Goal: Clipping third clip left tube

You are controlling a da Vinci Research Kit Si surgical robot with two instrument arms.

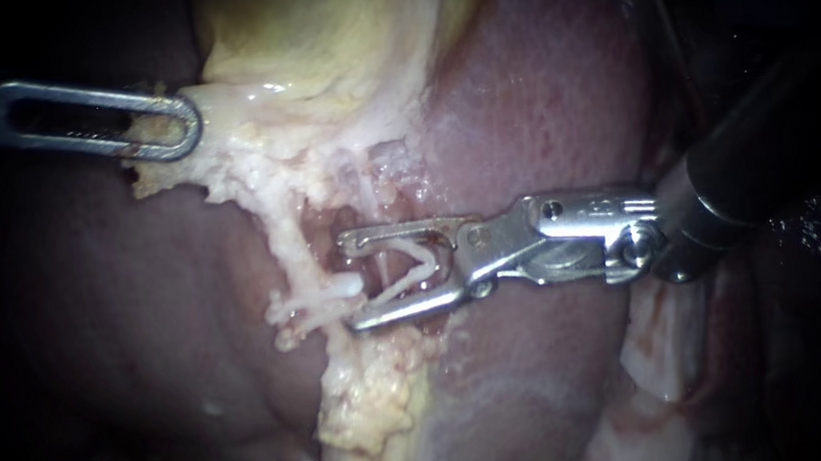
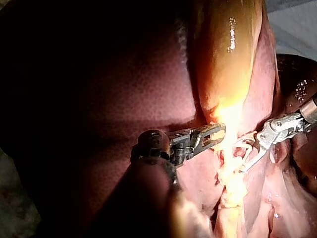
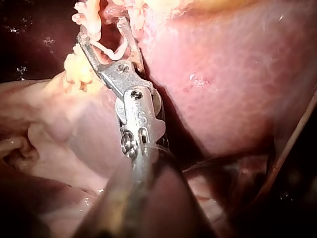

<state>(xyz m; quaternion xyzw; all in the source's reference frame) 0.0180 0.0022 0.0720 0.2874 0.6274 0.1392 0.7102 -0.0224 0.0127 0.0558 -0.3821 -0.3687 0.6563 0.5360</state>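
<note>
A pale tube [image 1: 290,252] runs down from the fatty tissue under the gallbladder [image 1: 332,37]. White clip-like pieces [image 1: 321,294] lie across the tube low down. My right instrument [image 1: 347,282] comes in from the right, its jaws standing wide apart and carrying a white V-shaped clip [image 1: 413,260]. The jaw tips reach the tube's right side just beside those white pieces. The right wrist view shows the same clip [image 3: 111,49] held between the jaws of the right instrument [image 3: 101,29]. My left instrument [image 1: 170,128] is shut on the pale tissue at the gallbladder's edge, and appears as the left instrument [image 2: 215,133] in its own view.
Pink liver [image 1: 538,98] lies behind and under the right instrument's jaws, and darker liver [image 1: 90,342] fills the left. A lumpy yellow fat strip [image 1: 367,405] continues below the tube. The right instrument's dark shaft [image 1: 747,178] crosses the right side.
</note>
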